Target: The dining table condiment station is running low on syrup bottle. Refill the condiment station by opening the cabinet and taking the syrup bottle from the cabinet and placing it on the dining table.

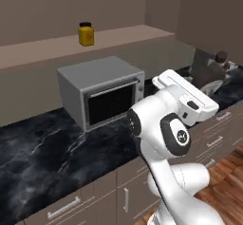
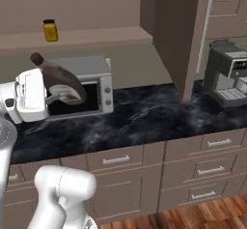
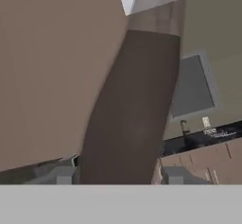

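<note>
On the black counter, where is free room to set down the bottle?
Bare marble lies between the microwave and the open cabinet door; more bare counter lies on the microwave's other side. It is crowded by the coffee machine.

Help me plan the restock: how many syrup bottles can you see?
1: the syrup bottle is tilted in the gripper, in front of the microwave. Others may be hidden in the cabinet.
</note>
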